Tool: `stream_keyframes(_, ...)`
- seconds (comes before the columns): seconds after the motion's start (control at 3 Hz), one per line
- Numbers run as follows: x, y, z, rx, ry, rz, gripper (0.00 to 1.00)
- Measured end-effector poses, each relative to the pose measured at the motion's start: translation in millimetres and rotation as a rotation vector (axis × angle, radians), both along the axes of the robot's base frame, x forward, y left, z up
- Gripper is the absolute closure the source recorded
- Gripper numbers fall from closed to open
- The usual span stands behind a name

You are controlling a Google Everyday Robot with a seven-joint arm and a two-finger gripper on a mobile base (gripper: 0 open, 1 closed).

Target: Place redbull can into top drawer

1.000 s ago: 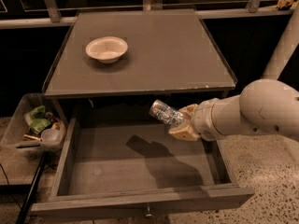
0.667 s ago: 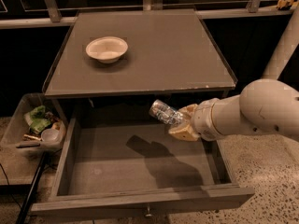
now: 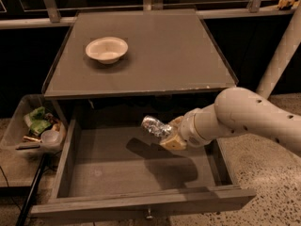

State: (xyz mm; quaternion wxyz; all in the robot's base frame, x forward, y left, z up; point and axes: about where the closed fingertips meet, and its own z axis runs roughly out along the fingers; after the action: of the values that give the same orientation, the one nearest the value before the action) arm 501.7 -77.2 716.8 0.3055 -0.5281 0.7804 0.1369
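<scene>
Redbull can (image 3: 154,125) is pinched in my gripper (image 3: 169,133). My tan fingers (image 3: 171,143) are closed on its right end, and the rest of its silver, crinkly body sticks out to the left, tilted so the free end points up and away from me. The foil-like shine has darker bluish patches, but I cannot read any brand or lettering on it.

My gripper and the can hang inside the open top drawer (image 3: 141,202), over the right half of its flat bottom and nearer the back wall than the front. The can is not resting on the wood. Its shadow (image 3: 143,149), joined with mine, lies on the drawer bottom just below and to the left. My pale arm (image 3: 244,117) reaches in over the drawer's right wall. The small round knob (image 3: 149,214) shows on the drawer front.

Above the drawer, an off-white bowl (image 3: 106,49) stands on the grey surface (image 3: 174,55), well apart from the can. To the drawer's left is a clear bin (image 3: 14,126) of crumpled wrappers whose print I cannot make out.
</scene>
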Motion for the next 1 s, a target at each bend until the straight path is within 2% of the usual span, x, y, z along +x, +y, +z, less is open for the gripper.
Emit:
stream_keyframes(0.33,6,8,-32,-0.004,0.048,0.012,1.00)
stream_keyframes(1.0,4,21,-81,-0.002,0.107,0.033,1.00)
